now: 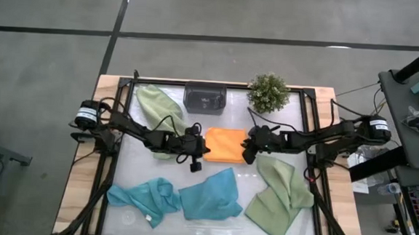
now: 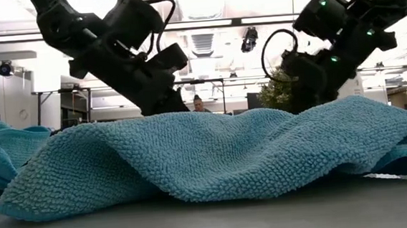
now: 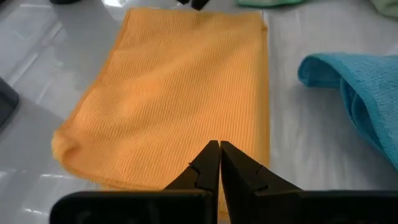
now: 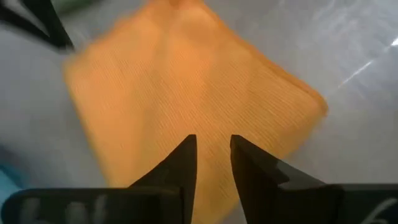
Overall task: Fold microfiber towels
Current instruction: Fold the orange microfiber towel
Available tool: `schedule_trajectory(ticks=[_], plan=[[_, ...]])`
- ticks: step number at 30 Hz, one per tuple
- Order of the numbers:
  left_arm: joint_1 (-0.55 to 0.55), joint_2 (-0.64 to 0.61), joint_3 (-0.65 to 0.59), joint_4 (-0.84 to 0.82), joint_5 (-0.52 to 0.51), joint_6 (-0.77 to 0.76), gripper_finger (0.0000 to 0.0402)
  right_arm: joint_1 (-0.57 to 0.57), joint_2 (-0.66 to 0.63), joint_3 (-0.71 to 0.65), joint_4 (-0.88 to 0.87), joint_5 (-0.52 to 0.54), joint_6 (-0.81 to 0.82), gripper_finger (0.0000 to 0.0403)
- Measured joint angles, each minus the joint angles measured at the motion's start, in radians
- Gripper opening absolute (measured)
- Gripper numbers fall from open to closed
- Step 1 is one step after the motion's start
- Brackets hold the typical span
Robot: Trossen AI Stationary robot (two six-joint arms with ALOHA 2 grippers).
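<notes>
From above, the folded orange microfiber towel point(image 1: 224, 145) lies flat as a rectangle at the middle of the glossy white tabletop point(image 1: 210, 230), its long axis running from left to right. The left claw point(image 1: 199, 149) sits at its left edge, the right claw point(image 1: 248, 150) at its right edge. A crumpled teal-blue microfiber towel point(image 1: 212, 196) lies nearer the front (another teal one beside it).

At table height, that teal towel point(image 2: 213, 153) fills the foreground, both arms above it.

The left wrist camera shows the left claw point(image 3: 219, 148) pressed together, holding nothing, just over the orange towel point(image 3: 174, 87).

The right wrist camera shows the right claw point(image 4: 213, 144) slightly spread above the orange towel point(image 4: 180, 81), gripping nothing.
</notes>
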Motion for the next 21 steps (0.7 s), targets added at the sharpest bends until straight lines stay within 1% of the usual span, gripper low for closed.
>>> schedule_trajectory(ticks=[1,3,6,8,12,14,17,19,21], plan=[[0.0,0.011,0.001,0.021,0.0,0.0,0.0,-0.004,-0.009,0.001,-0.02,-0.02,0.028,0.0096],[0.0,0.021,0.0,0.01,-0.005,0.002,0.0,-0.009,-0.019,0.013,-0.042,-0.061,0.084,0.0109],[0.0,0.041,0.001,0.017,-0.031,0.003,0.0,-0.015,-0.035,0.017,-0.083,-0.105,0.169,0.0137],[0.001,0.042,-0.004,0.003,-0.037,0.001,0.0,-0.021,-0.038,0.03,-0.124,-0.112,0.221,0.0158],[0.002,0.048,-0.015,0.003,-0.041,0.0,0.0,-0.039,-0.043,0.042,-0.215,-0.116,0.274,0.0201],[0.003,0.051,-0.018,0.01,-0.041,0.0,0.0,-0.05,-0.043,0.041,-0.217,-0.113,0.266,0.0218],[0.003,0.052,-0.024,0.01,-0.041,-0.005,0.0,-0.055,-0.041,0.04,-0.179,-0.067,0.238,0.0234],[0.003,0.053,-0.023,0.01,-0.041,-0.006,0.0,-0.054,-0.041,0.039,-0.12,-0.054,0.173,0.0235],[0.0,0.05,-0.018,0.011,-0.04,-0.006,0.0,-0.045,-0.041,0.038,-0.036,-0.052,0.069,0.0226]])
